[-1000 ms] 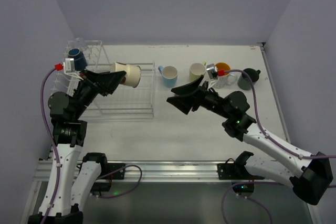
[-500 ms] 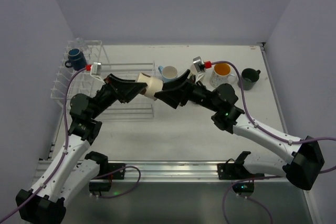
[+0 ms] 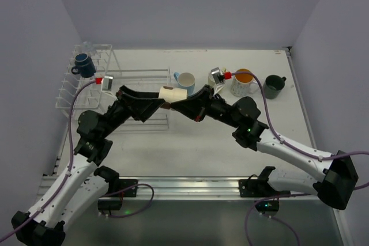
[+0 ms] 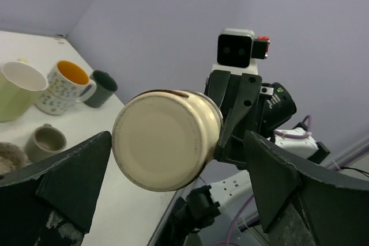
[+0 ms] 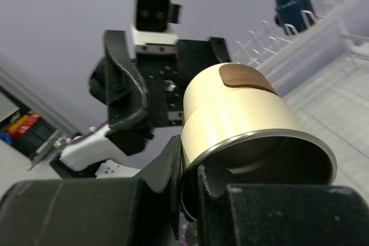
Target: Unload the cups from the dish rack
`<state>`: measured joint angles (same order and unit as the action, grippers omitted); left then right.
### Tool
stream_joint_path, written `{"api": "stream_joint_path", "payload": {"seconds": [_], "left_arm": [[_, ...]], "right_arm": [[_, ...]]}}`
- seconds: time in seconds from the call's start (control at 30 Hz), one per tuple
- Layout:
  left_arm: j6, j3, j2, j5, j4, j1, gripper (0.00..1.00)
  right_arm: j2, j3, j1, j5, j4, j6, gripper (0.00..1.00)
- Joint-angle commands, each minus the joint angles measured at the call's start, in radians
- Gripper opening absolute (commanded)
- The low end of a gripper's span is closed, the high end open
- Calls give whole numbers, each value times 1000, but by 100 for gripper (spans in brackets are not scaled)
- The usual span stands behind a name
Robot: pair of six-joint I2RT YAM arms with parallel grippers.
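cream cup point(image 3: 173, 93) | axis horizontal | base toward left hand point(image 3: 157, 102) | rim in right hand point(image 5: 187, 180)

right end effector point(image 5: 189, 180) | pinching rim | cream cup point(image 5: 236, 113)

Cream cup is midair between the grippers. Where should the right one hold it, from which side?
The rim, from the mouth side. The cream cup lies sideways, mouth toward the right gripper, flat base toward the open left gripper. One finger inside the thin wall and one outside, as it pinches now, suits that pose.
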<state>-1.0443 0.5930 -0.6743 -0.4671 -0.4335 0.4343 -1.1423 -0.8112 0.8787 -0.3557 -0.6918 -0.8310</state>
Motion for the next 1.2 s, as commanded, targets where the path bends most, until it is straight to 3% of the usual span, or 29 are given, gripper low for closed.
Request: {"api": "stream_joint_path", "payload": {"seconds": [0.0, 0.1, 0.17, 0.2, 0.33, 0.6, 0.9, 1.17], "left_arm": [[182, 109, 71, 88, 213, 6, 100], [352, 192, 108, 178, 432, 6, 100], [499, 226, 113, 243, 554, 4, 100], [545, 247, 110, 266, 643, 6, 100], [726, 237, 108, 343, 768, 6, 100], [779, 84, 142, 331, 754, 4, 100], [791, 82, 173, 383, 766, 4, 100], [793, 80, 171, 389, 769, 4, 100]], "right_arm": [[129, 23, -1, 147, 204, 105, 0], [225, 27, -7, 297, 426, 217, 0], [246, -17, -53, 357, 691, 269, 0], [246, -37, -138, 415, 883, 271, 0], [217, -66, -378, 420, 1127, 334, 0], [-34, -144, -529, 463, 1192, 443, 0], [-351, -282, -541, 543, 1193, 494, 2], [-482, -312, -543, 567, 1166, 504, 2]]}}
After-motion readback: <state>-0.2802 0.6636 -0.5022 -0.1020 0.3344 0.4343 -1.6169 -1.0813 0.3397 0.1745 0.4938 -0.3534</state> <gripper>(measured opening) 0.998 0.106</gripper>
